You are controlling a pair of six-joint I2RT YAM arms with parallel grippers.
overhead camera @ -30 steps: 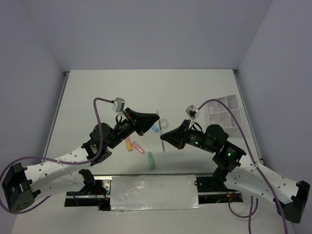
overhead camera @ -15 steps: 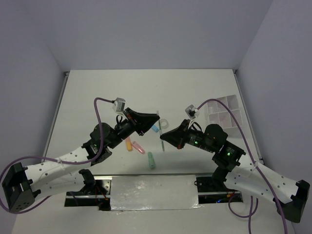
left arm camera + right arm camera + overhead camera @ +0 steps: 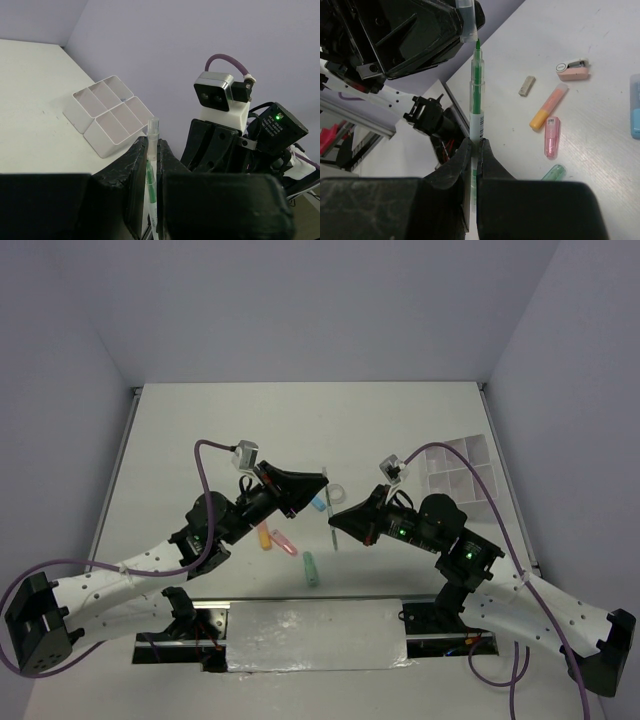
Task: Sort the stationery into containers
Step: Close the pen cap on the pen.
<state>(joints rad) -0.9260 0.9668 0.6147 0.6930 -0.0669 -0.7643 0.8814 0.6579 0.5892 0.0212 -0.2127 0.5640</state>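
Near the centre of the overhead view the two arms meet tip to tip above the white table (image 3: 200, 430). The left gripper (image 3: 323, 480) reaches in from the left and the right gripper (image 3: 333, 519) from the right. The right wrist view shows the right gripper's jaws pressed together on the barrel of a green pen (image 3: 476, 95). The pen runs up the middle of that frame to a bare green tip. At the top of the same frame, the left gripper's jaws pinch a clear cap (image 3: 466, 20). The pen tip sits right at the cap's open end, and I cannot tell whether it has entered. In the left wrist view a clear tube with green inside stands in the narrow slot between the left fingers (image 3: 127, 170). The white divided tray (image 3: 118, 143) lies on the table beyond them, in the left-centre of that frame, and its visible compartments look bare. Overhead, the tray sits at the right edge of the table, well apart from the pen. On the table below the grippers lie a blue marker (image 3: 319, 504), an orange marker (image 3: 265, 536), a pink marker (image 3: 286, 543) and a green marker (image 3: 311, 569). A clear tape ring (image 3: 338, 491) sits just behind the pen. The right wrist view also shows a tan eraser (image 3: 526, 85) and a small pink-and-white piece (image 3: 572, 70) towards the upper right.
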